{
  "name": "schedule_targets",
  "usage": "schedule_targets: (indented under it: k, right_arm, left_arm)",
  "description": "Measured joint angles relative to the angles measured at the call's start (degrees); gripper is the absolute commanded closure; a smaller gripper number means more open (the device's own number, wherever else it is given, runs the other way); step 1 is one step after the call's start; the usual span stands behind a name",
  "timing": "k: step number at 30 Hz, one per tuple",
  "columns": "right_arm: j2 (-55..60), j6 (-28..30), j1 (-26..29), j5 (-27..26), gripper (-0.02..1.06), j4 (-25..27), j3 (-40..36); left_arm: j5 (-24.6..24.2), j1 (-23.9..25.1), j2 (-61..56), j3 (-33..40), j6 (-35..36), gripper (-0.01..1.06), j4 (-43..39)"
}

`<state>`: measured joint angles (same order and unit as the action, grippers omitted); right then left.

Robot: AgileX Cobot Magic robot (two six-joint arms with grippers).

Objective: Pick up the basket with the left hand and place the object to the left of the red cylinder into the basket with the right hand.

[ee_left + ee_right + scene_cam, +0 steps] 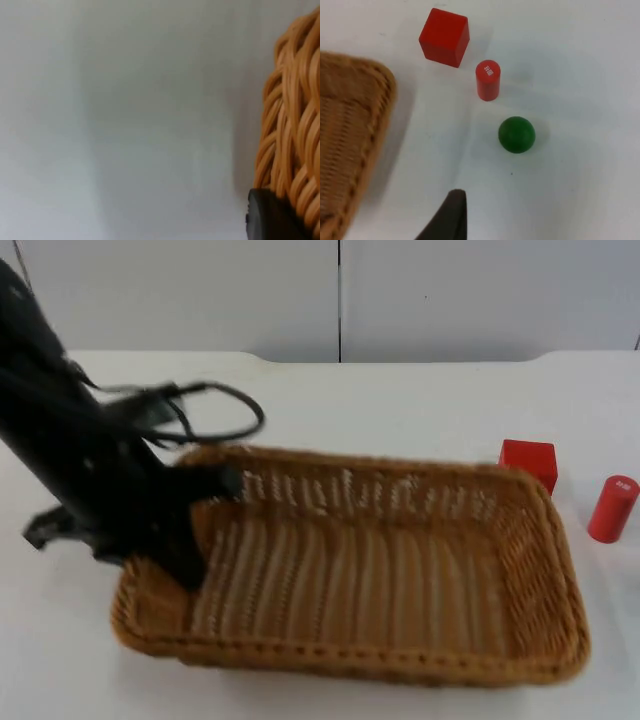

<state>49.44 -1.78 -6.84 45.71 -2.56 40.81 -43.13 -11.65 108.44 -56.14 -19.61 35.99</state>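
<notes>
Left gripper (205, 502) is clamping the left rim of the one wicker basket (380, 570), which is still low at the table (400, 400). Further right are one red cube (528, 462), the target just left of the one red cylinder (612, 508), and one green ball (517, 134). Right gripper (451, 220) is hovering near them; can't tell its finger state. Risk: the basket's one-sided hold could let it tilt.
</notes>
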Motion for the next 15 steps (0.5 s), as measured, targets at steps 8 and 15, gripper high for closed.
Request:
schedule_targets:
  k: [8, 15]
  right_arm:
    - [0.0, 0.31, 0.0, -0.5, 0.0, 1.39, 0.0]
    - [0.34, 1.78, 0.0, -0.59, 0.0, 1.9, 0.0]
  left_arm:
    - [-8.46, 10.97, -3.38, 0.21, -6.73, 1.05, -0.23]
    - [-8.71, 15.14, -3.38, 1.99, -11.17, 1.05, -0.23]
